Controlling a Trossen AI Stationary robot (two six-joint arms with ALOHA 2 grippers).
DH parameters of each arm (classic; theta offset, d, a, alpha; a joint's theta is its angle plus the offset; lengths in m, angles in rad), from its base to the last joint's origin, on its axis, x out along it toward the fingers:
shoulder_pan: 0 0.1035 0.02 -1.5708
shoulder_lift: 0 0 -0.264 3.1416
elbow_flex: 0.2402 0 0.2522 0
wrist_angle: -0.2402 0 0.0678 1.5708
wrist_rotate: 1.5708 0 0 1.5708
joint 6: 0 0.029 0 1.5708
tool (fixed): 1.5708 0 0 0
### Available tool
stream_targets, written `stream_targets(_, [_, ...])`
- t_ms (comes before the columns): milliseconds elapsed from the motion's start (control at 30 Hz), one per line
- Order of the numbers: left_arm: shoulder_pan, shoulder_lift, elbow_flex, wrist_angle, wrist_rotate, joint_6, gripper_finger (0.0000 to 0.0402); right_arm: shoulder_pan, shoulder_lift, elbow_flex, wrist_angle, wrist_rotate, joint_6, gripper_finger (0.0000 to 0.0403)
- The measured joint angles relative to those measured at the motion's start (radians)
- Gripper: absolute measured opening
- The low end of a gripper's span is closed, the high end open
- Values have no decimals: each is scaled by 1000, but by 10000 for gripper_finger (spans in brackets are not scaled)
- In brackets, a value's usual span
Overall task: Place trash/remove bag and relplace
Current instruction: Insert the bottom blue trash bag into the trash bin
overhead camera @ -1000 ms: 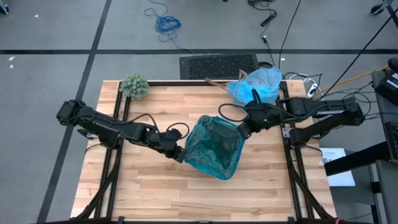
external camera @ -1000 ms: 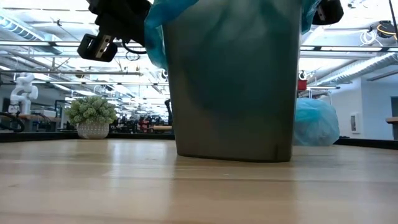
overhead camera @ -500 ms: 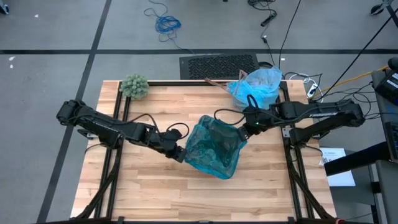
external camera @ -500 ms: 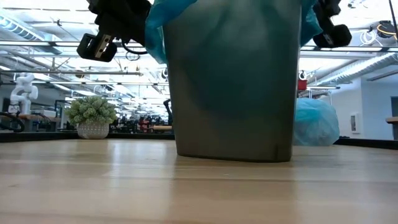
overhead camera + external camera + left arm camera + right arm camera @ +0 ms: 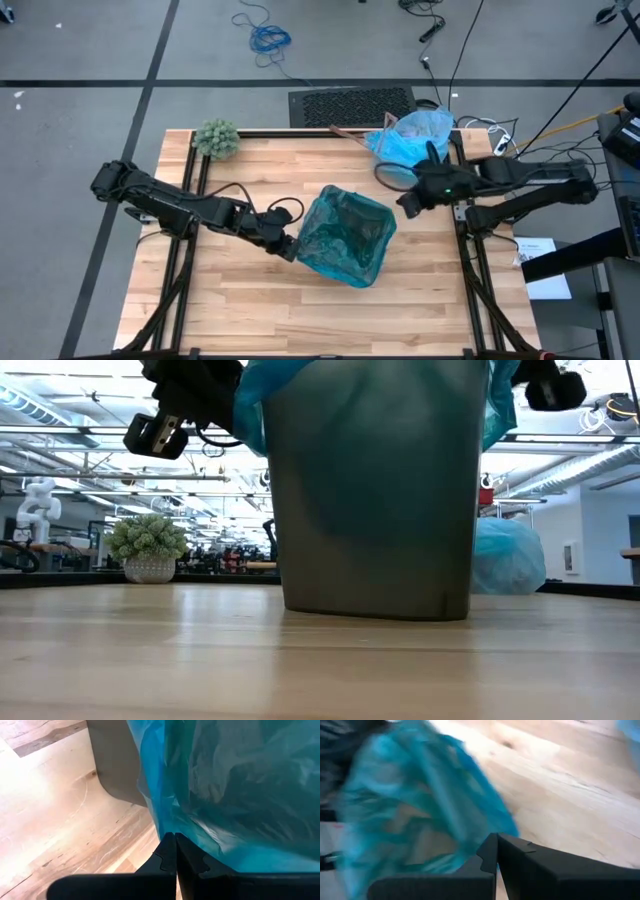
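Here, the replace step looks close to done: a teal liner sits draped in the bin at mid-table, its edges folded out over the rim. My left gripper is at the bin's left rim, fingers pressed together on a fold of that liner. My right gripper hangs just off the bin's right corner, fingers together and, as far as I can see, holding nothing.

The bag (the pale sky-blue one) lies bunched at the table's far right edge, well apart from the bin and behind my right arm. It looks thin, crinkled and translucent, puffed up as though full; I cannot tell what is inside.

Next, I judge, the liner wants seating evenly around the rim. My right gripper would need to open, take the loose edge on its side and draw it down over the corner while the left keeps its pinch.
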Motion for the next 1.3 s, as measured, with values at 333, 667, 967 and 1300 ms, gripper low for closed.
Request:
stream_targets(333, [0,0,0,-1,1,0,0,316,20,3,26,191,326,0])
stream_targets(667, [1,0,0,1,10,0,0,352,91,-18,-6,308,455,0])
stream_targets(967, [1,0,0,3,12,0,0,335,201,-19,-6,251,420,0])
stream_targets(1300, [0,0,0,3,12,8,0,337,309,-52,-7,137,442,0])
